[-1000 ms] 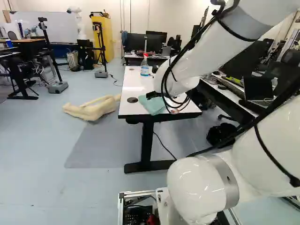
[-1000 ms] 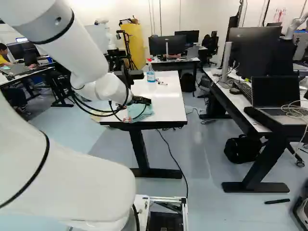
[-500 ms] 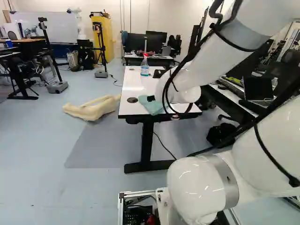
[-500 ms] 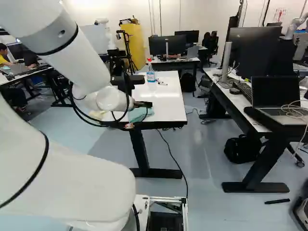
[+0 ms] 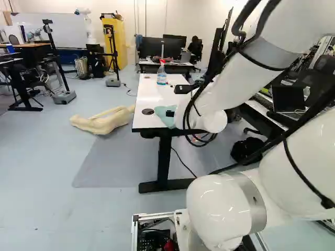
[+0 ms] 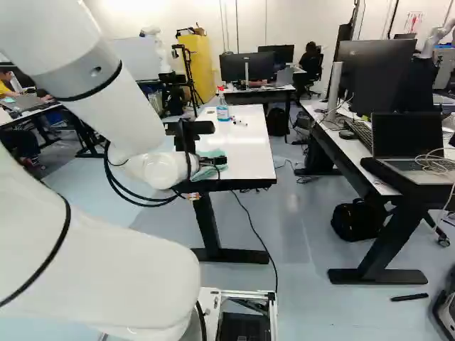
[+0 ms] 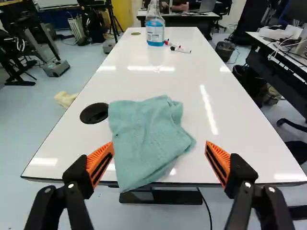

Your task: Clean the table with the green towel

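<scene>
Level with the near end of the white table, my gripper (image 6: pixel 216 162) is by the green towel (image 6: pixel 206 172) in the right base view. In the wrist view my gripper (image 7: pixel 159 147) stands wide open, one orange-padded finger to each side of the towel (image 7: pixel 146 136), with the cloth ahead of and between them. Neither finger touches it. The towel lies folded and rumpled on the glossy table top (image 7: pixel 230 105), its near corner reaching over the front edge. In the left base view my wrist hides part of it.
A spray bottle (image 7: pixel 155 28) with blue liquid stands farther along the table, two markers (image 7: pixel 178 48) beside it. A black round grommet (image 7: pixel 94 113) sits left of the towel. Desks with a laptop (image 6: pixel 409 145) stand to the right; a beige mannequin part (image 5: pixel 102 123) lies on the floor.
My wrist has tilted and the gripper has come down a little toward the near table end, its fingers still apart. The towel and the base have not moved.
</scene>
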Tool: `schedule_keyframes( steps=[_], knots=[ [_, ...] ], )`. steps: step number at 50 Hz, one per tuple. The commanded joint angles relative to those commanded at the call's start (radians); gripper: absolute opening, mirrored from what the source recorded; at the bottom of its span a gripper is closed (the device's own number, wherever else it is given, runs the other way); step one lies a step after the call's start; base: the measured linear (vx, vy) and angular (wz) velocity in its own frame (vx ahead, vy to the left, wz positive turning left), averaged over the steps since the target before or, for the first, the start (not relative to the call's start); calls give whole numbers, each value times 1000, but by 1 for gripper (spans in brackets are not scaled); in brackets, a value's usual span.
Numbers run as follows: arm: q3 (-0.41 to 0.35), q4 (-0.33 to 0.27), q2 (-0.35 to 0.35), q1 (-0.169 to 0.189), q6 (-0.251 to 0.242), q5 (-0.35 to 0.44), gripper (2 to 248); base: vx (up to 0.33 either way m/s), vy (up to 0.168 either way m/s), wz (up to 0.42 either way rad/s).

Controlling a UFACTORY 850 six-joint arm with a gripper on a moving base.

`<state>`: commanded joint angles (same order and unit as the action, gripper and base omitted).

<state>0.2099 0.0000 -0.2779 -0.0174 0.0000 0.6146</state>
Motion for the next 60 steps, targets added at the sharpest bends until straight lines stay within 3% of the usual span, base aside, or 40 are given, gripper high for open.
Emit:
schedule_keyframes(
  steps=[27,60],
  knots=[
    [-78,0,-1,11,0,165,247,0,0,0],
    [-121,0,-1,17,0,255,247,0,0,0]
  ],
)
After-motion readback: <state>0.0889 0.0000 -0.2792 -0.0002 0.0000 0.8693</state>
